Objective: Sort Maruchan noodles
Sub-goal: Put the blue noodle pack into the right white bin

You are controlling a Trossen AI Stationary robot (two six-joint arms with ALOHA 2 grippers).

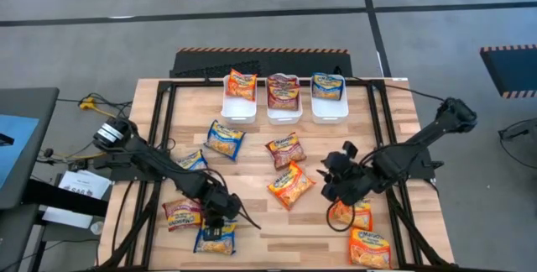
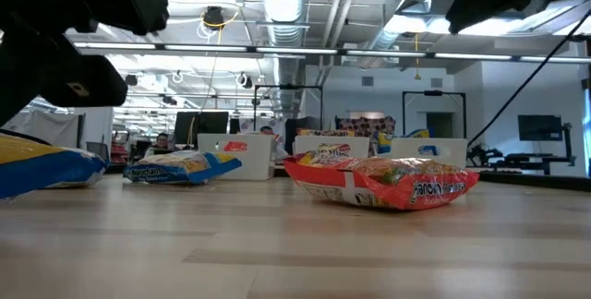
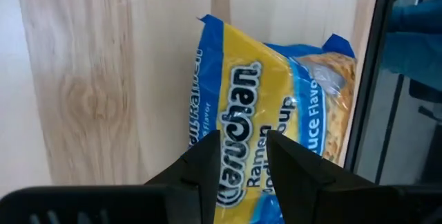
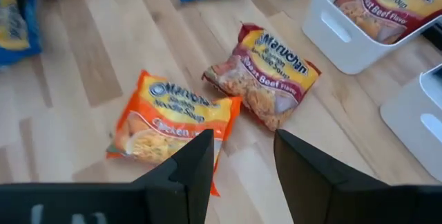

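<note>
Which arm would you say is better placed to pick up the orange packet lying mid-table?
Right: the right gripper hangs open beside the orange packet; the left gripper is over a blue packet.

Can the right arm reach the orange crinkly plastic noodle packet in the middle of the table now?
Probably yes. The right end effector hovers open just beside the orange crinkly plastic noodle packet, with only bare wooden table between them and nothing lying on the packet.

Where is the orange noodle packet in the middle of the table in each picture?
High view: orange packet mid-table, nearer the front edge than the dark red packet.
Low view: probably the front packet, right of centre.
Left wrist view: not in it.
Right wrist view: left of centre.
Shared landmark: the dark red packet beside it.
</note>
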